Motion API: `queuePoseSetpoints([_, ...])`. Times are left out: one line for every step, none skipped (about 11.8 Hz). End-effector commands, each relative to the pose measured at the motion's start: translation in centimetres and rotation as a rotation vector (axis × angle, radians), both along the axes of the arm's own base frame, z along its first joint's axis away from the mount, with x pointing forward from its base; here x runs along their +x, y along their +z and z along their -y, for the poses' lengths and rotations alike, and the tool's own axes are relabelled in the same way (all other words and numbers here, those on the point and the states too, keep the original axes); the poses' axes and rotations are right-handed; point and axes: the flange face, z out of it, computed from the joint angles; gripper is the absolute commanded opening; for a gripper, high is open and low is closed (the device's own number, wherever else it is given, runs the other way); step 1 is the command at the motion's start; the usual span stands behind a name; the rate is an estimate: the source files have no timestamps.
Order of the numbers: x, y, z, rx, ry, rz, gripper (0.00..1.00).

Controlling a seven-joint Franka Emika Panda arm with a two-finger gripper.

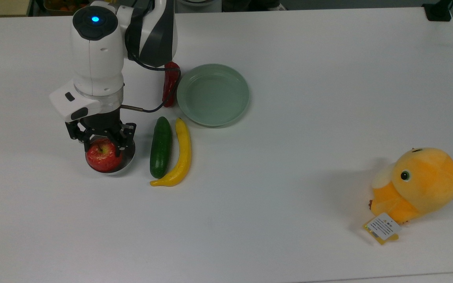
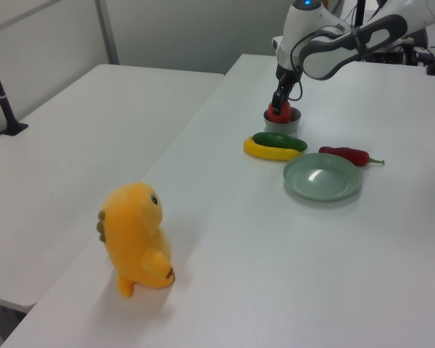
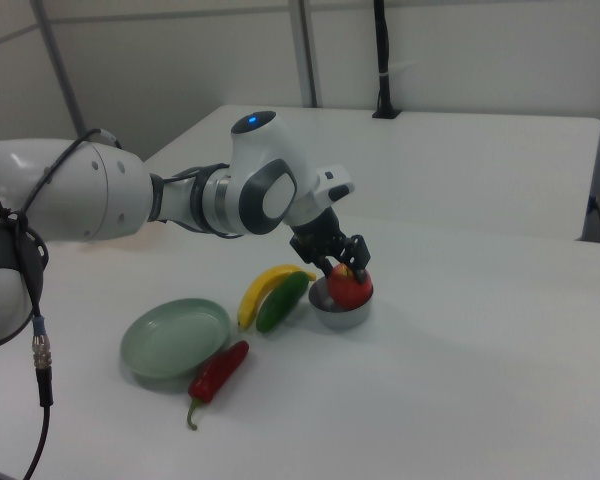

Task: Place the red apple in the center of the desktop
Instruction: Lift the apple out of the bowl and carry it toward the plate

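The red apple [image 1: 104,157] rests in or just above a small grey bowl [image 1: 131,159] at the top view's left side of the white desktop [image 1: 258,204]. My gripper [image 1: 102,142] comes down from above, its fingers shut against the apple's two sides. In the right view the apple [image 3: 351,290] stands proud of the bowl's rim [image 3: 340,316], with the gripper [image 3: 342,265] clamped over its top. From the left view, the apple [image 2: 279,111] shows as a red spot under the gripper [image 2: 278,104].
A green cucumber [image 1: 160,147] and a yellow banana [image 1: 181,155] lie just right of the bowl in the top view. Behind them are a red chili pepper [image 1: 168,84] and a pale-green plate [image 1: 212,94]. An orange plush toy [image 1: 415,184] sits at the far right.
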Motion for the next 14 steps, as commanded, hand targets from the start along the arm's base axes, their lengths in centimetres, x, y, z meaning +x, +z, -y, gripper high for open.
queuePoseSetpoints([-0.6, 4.6, -0.4, 0.018, -0.040, 0.068, 0.12])
queuePoseSetpoints([-0.9, 6.2, -0.6, 0.027, -0.044, 0.085, 0.12])
queuePoseSetpoints([-1.5, 7.5, -0.9, 0.037, -0.047, 0.095, 0.12])
queuePoseSetpoints([-2.1, 8.9, -1.2, 0.054, -0.055, 0.087, 0.12])
queuePoseSetpoints([-2.6, 10.0, -1.9, 0.072, -0.056, 0.072, 0.12])
queuePoseSetpoints([-3.0, 10.8, -3.3, 0.085, -0.039, 0.062, 0.12])
queuePoseSetpoints([-3.5, 10.9, -5.1, 0.100, -0.021, 0.034, 0.12])
queuePoseSetpoints([-3.7, 11.1, -7.3, 0.107, 0.005, 0.006, 0.12])
queuePoseSetpoints([-3.9, 10.8, -10.0, 0.123, 0.034, -0.020, 0.12])
queuePoseSetpoints([-4.0, 10.5, -12.5, 0.129, 0.067, -0.036, 0.12])
queuePoseSetpoints([-4.1, 9.8, -15.0, 0.137, 0.097, -0.056, 0.12])
queuePoseSetpoints([-4.2, 9.4, -16.9, 0.147, 0.109, -0.065, 0.12])
queuePoseSetpoints([-4.3, 8.7, -18.8, 0.155, 0.131, -0.079, 0.12])
queuePoseSetpoints([-4.4, 8.0, -20.1, 0.157, 0.150, -0.091, 0.12])
